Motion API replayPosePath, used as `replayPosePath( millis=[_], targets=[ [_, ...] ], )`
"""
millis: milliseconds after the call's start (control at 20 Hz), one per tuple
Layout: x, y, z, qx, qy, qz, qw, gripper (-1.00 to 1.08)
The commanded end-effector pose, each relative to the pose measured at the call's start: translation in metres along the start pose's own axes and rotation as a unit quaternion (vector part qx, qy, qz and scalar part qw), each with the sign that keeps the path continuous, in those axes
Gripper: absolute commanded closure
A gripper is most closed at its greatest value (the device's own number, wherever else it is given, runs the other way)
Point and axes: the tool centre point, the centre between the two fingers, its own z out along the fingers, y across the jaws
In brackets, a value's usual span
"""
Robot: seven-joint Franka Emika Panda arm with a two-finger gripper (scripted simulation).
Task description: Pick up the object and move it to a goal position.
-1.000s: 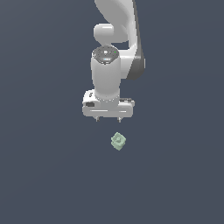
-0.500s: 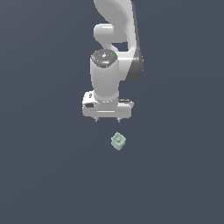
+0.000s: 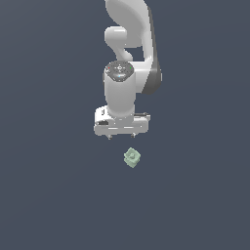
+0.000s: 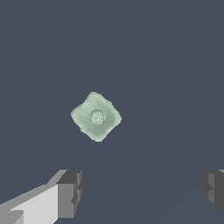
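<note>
pale green block (image 4: 96,116) lies corner-on, round mark facing up; jaws spread wide, holding nothing.

Arm (image 3: 131,39): smooth, glossy white casings of rounded form, with bulbous joint housings. A dark grey to black band runs along the exterior view's right side of the link, widening at the joint beside the wrist. Wrist segment (image 3: 120,93): a white cylinder capped by a dark grey disc bearing small pale marks around its rim. Tool (image 3: 121,136): a wide, flat white rectangular body with small dark details on its face and short dark tips below. In the wrist view, fingers (image 4: 70,192) appear as dark grey blocky pads with stepped edges, one mounted on a pale grey-white angular bracket.
</note>
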Motion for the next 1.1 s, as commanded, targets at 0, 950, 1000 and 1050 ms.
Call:
replayPosePath(
  millis=[0, 950, 1000, 1050],
  targets=[
    [0.003, -0.003, 0.005, -0.001, -0.001, -0.027, 0.9996, -0.92],
    [0.032, -0.034, 0.059, 0.000, -0.005, -0.307, 0.9518, -0.92],
    [0.033, -0.036, 0.061, 0.001, -0.005, -0.317, 0.9483, -0.92],
    [0.034, -0.037, 0.063, 0.001, -0.005, -0.327, 0.9450, -0.92]
  ],
)
